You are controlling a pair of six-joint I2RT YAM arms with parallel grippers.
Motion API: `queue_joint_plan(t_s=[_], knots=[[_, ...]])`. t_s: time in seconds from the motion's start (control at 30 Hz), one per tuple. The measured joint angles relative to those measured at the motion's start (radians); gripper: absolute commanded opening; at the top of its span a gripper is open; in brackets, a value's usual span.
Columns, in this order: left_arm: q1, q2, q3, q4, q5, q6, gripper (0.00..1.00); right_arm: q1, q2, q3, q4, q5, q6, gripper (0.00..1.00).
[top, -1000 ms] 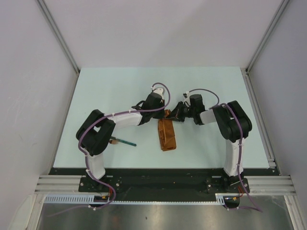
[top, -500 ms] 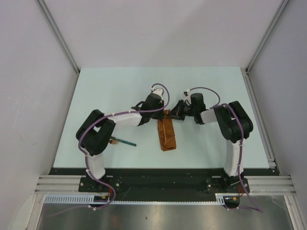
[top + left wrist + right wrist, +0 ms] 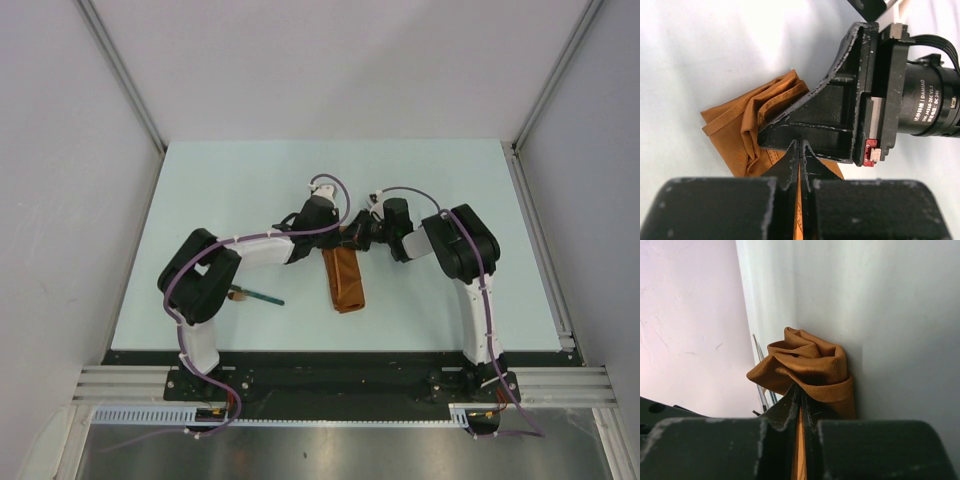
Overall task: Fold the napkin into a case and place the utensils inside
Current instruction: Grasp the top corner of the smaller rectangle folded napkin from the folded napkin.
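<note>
Top external, rumpled orange case (image 3: 346, 282), left pincer (image 3: 800, 148), right pincer (image 3: 800, 391) both pinching it

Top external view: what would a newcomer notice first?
The narrow rust-orange folded cloth strip lies at the centre of the pale green table. Its far end is pinched by both the left gripper and the right gripper, which meet there. To its left lies a dark teal-handled utensil.

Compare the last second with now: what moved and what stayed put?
The right gripper, shut on the case's far end, swung left, and the case shifted slightly left with it. The left gripper, also shut on that end, barely moved. The teal-handled utensil stayed where it lay.
</note>
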Motion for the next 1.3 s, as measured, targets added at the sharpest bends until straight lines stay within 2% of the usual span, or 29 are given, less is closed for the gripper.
queue_joint_plan(t_s=[0.2, 0.3, 0.37, 0.5, 0.57, 0.63, 0.8, 0.97, 1.17, 1.3], knots=[[0.003, 0.0, -0.011, 0.0, -0.028, -0.017, 0.0, -0.01, -0.008, -0.023, 0.024, -0.001, 0.002, 0.06], [0.005, -0.014, -0.013, -0.034, -0.044, -0.006, 0.09, -0.017, -0.041, -0.049, -0.004, -0.004, -0.017, 0.06], [0.006, -0.038, -0.019, -0.047, -0.057, 0.01, 0.19, -0.024, -0.066, -0.065, -0.013, -0.006, -0.026, 0.06], [0.015, -0.097, -0.046, -0.046, -0.079, 0.035, 0.29, -0.036, -0.116, -0.074, -0.036, -0.011, -0.046, 0.06], [0.025, -0.121, -0.075, -0.039, -0.083, 0.037, 0.28, -0.039, -0.13, -0.074, -0.04, -0.013, -0.051, 0.07], [0.04, -0.129, -0.092, -0.041, -0.086, 0.038, 0.2, -0.041, -0.138, -0.074, -0.045, -0.013, -0.056, 0.07], [0.085, -0.12, -0.089, -0.05, -0.085, 0.038, 0.18, -0.042, -0.139, -0.074, -0.066, -0.013, -0.062, 0.07], [0.105, -0.022, 0.008, -0.074, -0.072, 0.04, 0.16, -0.041, -0.139, -0.074, -0.073, -0.013, -0.064, 0.08], [0.103, 0.043, 0.06, -0.078, -0.024, 0.045, 0.18, -0.041, -0.139, -0.071, -0.081, -0.009, -0.067, 0.18], [0.097, 0.05, 0.062, -0.079, 0.004, 0.052, 0.17, -0.041, -0.139, -0.06, -0.095, 0.0, -0.076, 0.34]])
